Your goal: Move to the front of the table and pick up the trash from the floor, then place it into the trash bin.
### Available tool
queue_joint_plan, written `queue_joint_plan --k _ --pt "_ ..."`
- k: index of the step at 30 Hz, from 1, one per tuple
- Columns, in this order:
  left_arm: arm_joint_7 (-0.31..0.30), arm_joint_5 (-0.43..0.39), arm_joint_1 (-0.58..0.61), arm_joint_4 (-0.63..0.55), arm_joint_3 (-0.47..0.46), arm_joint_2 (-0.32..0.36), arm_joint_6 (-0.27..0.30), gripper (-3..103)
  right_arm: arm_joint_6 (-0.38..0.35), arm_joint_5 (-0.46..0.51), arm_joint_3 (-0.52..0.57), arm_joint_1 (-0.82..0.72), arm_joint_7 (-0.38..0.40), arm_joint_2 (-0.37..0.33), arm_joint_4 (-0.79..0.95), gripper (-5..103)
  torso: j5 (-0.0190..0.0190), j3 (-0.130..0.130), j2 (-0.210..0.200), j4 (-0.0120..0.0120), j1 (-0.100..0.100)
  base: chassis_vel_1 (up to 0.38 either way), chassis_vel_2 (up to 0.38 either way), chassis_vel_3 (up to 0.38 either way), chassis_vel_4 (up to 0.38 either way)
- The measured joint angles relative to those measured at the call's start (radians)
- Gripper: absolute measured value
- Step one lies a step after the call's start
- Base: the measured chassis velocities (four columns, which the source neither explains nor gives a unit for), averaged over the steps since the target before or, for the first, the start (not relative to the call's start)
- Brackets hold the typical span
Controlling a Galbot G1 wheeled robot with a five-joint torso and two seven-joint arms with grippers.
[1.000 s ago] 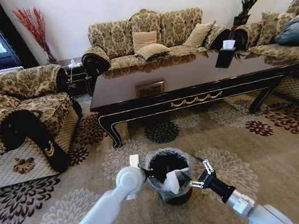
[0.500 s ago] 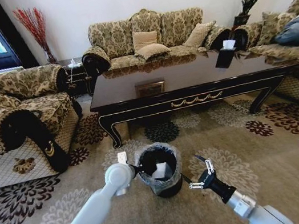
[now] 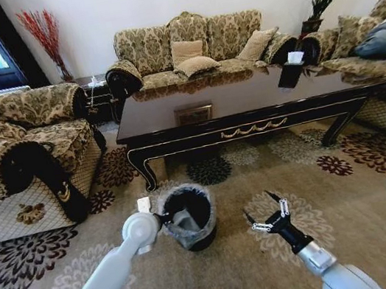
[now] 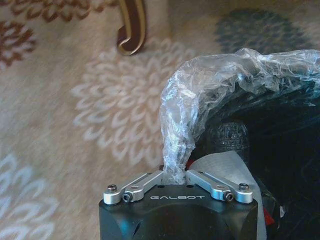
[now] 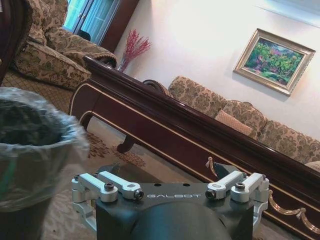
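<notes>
Patterned sofas [image 3: 190, 44], floral carpet [image 3: 379, 179]

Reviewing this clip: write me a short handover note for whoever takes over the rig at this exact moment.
Left gripper: shut on the trash bin's bag liner at the rim, holding the trash bin on the carpet in front of the table.
Right gripper: open, empty, hanging above the carpet to the bin's right.
Done: white paper and something red already lie in the bin.
Left: no trash is visible on the carpet near the bin; check the floor for more, then release the liner.
</notes>
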Motion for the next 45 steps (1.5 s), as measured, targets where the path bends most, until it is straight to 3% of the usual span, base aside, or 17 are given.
queue_joint_plan --k 12,15,18,20,22,25,28,29,31,34,35,37,38,41,43,44,45 --pt "0.034 0.021 0.094 0.011 -0.025 -0.036 0.0 -3 -0.008 -0.018 -0.009 -0.013 -0.004 0.013 -0.009 100 0.0 0.0 0.0 -0.0003 0.0 0.0 0.0 0.0 0.0" --pt "0.039 0.026 0.097 0.007 -0.024 -0.036 0.0 2 -0.006 -0.018 -0.007 -0.014 -0.004 0.014 -0.01 100 -0.0002 0.0 0.0 -0.0004 0.0 0.0 0.0 0.0 0.0" --pt "0.057 0.055 0.105 0.006 -0.032 -0.031 -0.001 18 -0.005 -0.018 -0.006 -0.011 -0.005 0.016 -0.009 100 0.0001 0.0 0.0 -0.0003 0.0 0.0 0.0 0.0 0.0" --pt "0.058 0.057 0.107 0.005 -0.033 -0.03 -0.001 18 -0.006 -0.018 -0.006 -0.011 -0.005 0.016 -0.008 100 -0.0001 0.0 0.0 -0.0001 0.0 0.0 0.0 0.0 0.0" --pt "0.064 0.067 0.121 -0.011 -0.04 -0.026 -0.001 34 -0.009 -0.017 -0.006 -0.01 -0.005 0.017 -0.002 100 0.0001 0.0 0.0 -0.0002 0.0 0.0 0.0 0.0 0.0" --pt "0.065 0.076 0.134 -0.028 -0.046 -0.025 -0.001 40 -0.01 -0.017 -0.006 -0.012 -0.005 0.02 0.001 100 0.0 0.0 0.0 -0.0002 0.0 0.0 0.0 0.0 0.0" --pt "0.109 0.133 0.182 -0.104 -0.065 -0.014 0.0 56 -0.001 0.002 -0.002 -0.018 -0.019 0.03 0.007 100 -0.0002 0.0 0.0 -0.0002 0.0 0.0 0.0 0.0 0.0" --pt "0.109 0.133 0.182 -0.104 -0.065 -0.014 0.0 56 -0.001 0.002 -0.002 -0.018 -0.019 0.03 0.007 100 -0.0002 0.0 0.0 -0.0002 0.0 0.0 0.0 0.0 0.0" --pt "0.179 0.226 0.224 -0.172 -0.088 0.001 0.0 67 0.016 0.039 0.004 -0.021 -0.049 0.058 0.028 100 0.0001 0.0 0.0 -0.0002 0.0 0.0 0.0 0.0 0.0" --pt "0.229 0.28 0.257 -0.209 -0.123 0.008 0.0 72 0.021 0.079 0.004 -0.02 -0.048 0.084 0.043 100 -0.0003 0.0 0.0 -0.0003 0.0 0.0 0.0 0.0 0.0" --pt "0.322 0.358 0.302 -0.241 -0.187 0.005 -0.008 77 0.02 0.108 0.006 -0.016 -0.025 0.116 0.053 100 0.0 0.0 0.0 -0.0003 0.0 0.0 0.0 0.0 0.0" --pt "0.428 0.444 0.348 -0.261 -0.249 -0.01 -0.039 83 0.016 0.122 0.012 -0.012 -0.001 0.146 0.055 100 -0.0002 0.0 0.0 -0.0002 0.0 0.0 0.0 0.0 0.0" --pt "0.428 0.444 0.348 -0.261 -0.249 -0.01 -0.039 83 0.016 0.122 0.012 -0.012 -0.001 0.146 0.055 100 -0.0002 0.0 0.0 -0.0002 0.0 0.0 0.0 0.0 0.0" --pt "0.668 0.723 0.5 -0.304 -0.387 -0.081 -0.151 97 0.011 0.157 0.032 -0.01 0.037 0.224 0.048 100 -0.0003 0.0 0.0 0.0 0.0 0.0 0.0 0.0 0.0" --pt "0.73 0.84 0.548 -0.312 -0.415 -0.095 -0.219 100 0.011 0.158 0.037 -0.013 0.045 0.245 0.042 100 -0.0001 0.0 0.0 0.0 0.0 0.0 0.0 0.0 0.0" --pt "0.73 0.84 0.548 -0.312 -0.415 -0.095 -0.219 100 0.011 0.158 0.037 -0.013 0.045 0.245 0.042 100 -0.0001 0.0 0.0 0.0 0.0 0.0 0.0 0.0 0.0" --pt "0.783 0.994 0.593 -0.313 -0.439 -0.107 -0.327 100 0.014 0.16 0.038 -0.018 0.049 0.261 0.04 100 0.0 0.0 0.0 -0.0001 0.0 0.0 0.0 0.0 0.0"
